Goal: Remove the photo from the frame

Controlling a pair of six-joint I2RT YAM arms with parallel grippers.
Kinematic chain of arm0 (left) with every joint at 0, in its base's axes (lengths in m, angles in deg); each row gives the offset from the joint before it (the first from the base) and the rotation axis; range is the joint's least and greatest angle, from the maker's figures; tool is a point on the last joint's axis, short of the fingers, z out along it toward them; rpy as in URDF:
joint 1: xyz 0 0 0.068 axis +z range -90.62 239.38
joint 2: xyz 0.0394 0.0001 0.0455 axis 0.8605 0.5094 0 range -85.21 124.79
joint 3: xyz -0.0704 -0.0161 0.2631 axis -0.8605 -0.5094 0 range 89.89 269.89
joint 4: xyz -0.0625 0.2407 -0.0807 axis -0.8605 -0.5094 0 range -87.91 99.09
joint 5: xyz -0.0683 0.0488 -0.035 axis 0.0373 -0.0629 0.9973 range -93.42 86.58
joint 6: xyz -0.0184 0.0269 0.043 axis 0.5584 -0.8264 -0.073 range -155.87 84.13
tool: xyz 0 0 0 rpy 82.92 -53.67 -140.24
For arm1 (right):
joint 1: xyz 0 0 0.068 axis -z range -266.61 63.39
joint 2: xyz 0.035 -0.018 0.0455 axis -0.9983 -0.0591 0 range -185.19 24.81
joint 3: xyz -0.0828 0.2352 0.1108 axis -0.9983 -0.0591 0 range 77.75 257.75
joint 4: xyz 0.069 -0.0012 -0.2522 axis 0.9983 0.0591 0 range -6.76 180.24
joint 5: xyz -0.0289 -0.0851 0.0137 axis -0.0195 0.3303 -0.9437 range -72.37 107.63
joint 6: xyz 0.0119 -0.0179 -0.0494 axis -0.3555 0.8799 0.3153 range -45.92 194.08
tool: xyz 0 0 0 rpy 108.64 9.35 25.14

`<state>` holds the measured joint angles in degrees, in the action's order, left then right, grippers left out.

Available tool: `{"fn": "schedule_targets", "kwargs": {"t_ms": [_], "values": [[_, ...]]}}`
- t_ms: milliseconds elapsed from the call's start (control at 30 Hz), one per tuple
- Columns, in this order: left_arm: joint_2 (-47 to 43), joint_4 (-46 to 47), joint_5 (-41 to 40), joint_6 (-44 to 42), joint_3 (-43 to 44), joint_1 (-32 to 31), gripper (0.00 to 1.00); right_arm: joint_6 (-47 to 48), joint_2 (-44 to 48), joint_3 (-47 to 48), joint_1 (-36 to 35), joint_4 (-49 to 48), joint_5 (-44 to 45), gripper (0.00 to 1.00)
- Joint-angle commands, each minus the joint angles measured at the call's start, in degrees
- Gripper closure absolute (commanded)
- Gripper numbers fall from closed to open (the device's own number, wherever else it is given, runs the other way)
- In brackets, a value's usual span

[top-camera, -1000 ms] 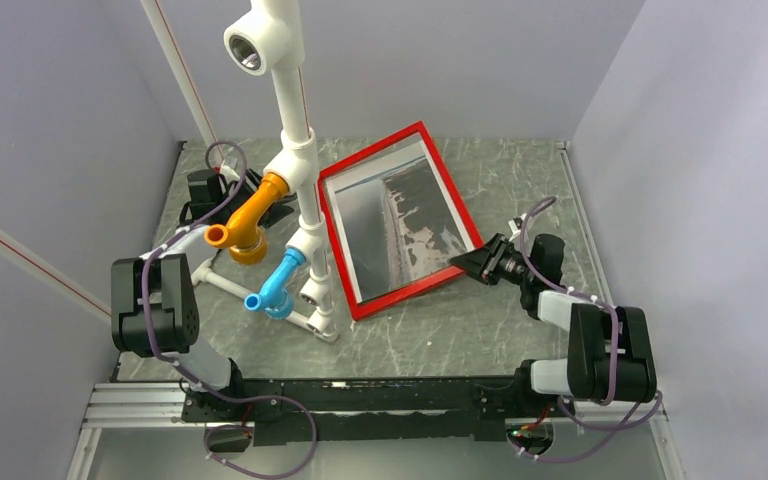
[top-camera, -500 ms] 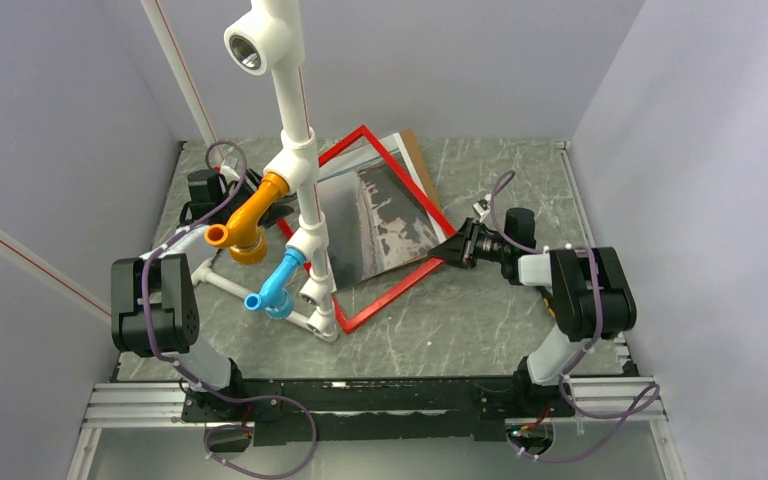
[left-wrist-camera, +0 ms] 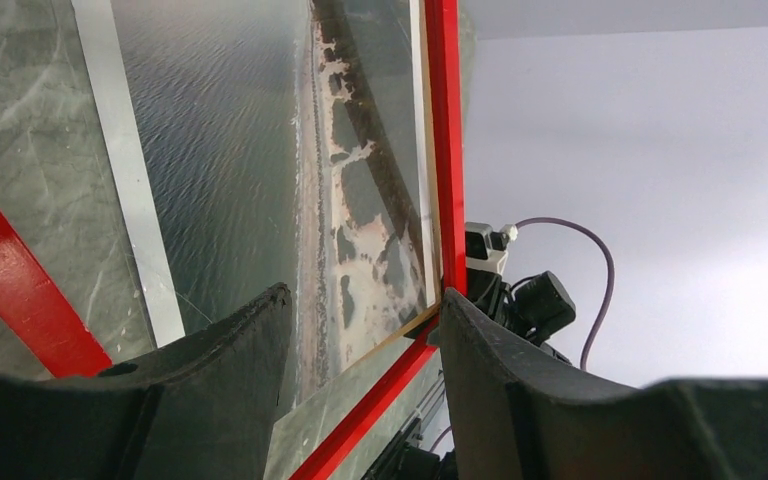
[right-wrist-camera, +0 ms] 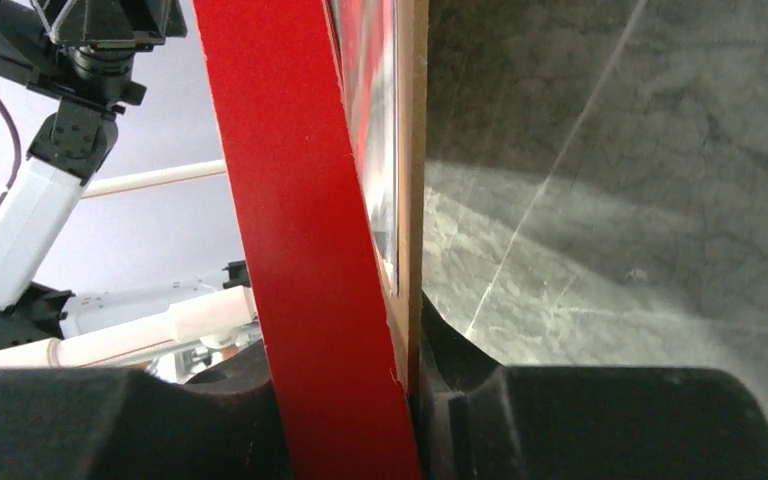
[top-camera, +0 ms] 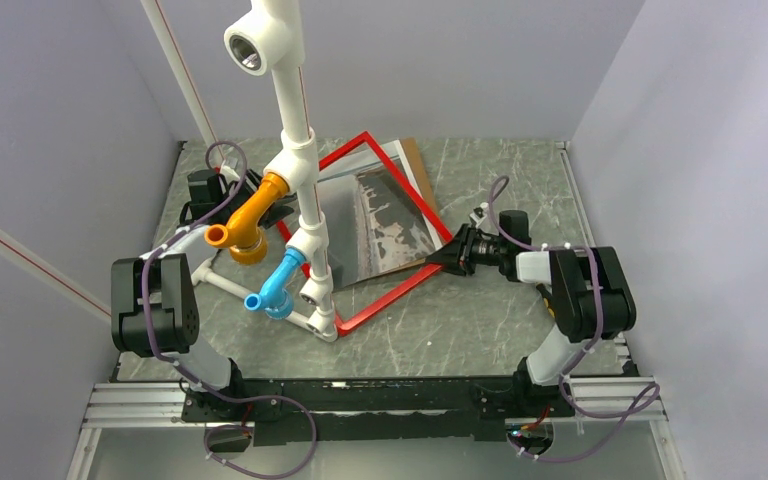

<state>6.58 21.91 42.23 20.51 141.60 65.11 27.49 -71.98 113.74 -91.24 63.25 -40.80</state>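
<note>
My right gripper is shut on the right corner of the thin red frame, which is tilted up off the table. The grey landscape photo shows through the frame, and its pale border and a brown backing board stick out past the frame's far right bar. A brown edge presses against my right finger. My left gripper hangs open by the frame's left corner, partly hidden behind the pipes, holding nothing.
A tall white pipe stand with an orange elbow and a blue fitting rises just left of the frame, overlapping its left bar. Grey walls close in on three sides of the marbled table.
The right arm swung inward and turned the frame to the left. The photo and brown board now stick out beyond its far right bar. The left arm stayed put.
</note>
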Motion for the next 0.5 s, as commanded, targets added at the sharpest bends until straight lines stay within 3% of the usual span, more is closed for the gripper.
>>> {"fn": "schedule_targets", "kwargs": {"t_ms": [0, 100, 267, 333, 467], "values": [[-0.93, 2.40, 0.53, -0.62, 0.94, -0.31, 0.40, 6.97, 5.77, -2.75, 0.43, 7.29, 16.39, 0.77], [-0.84, 2.81, 0.67, -0.31, 0.76, -0.36, 0.40, 4.10, 8.36, -5.31, 1.47, 8.52, 20.68, 0.66], [-0.74, 2.56, 0.75, -0.63, 0.95, -0.57, 0.40, 6.98, 13.47, -5.53, 1.75, 18.81, 31.50, 0.25], [-0.77, 2.56, 0.76, -0.67, 1.03, -0.56, 0.40, 9.41, 15.13, -4.13, 1.78, 24.78, 35.21, 0.17], [-0.61, 2.42, 0.92, -0.88, 1.21, -0.68, 0.40, 13.36, 20.11, -2.50, 1.73, 32.69, 43.10, 0.11]]}}
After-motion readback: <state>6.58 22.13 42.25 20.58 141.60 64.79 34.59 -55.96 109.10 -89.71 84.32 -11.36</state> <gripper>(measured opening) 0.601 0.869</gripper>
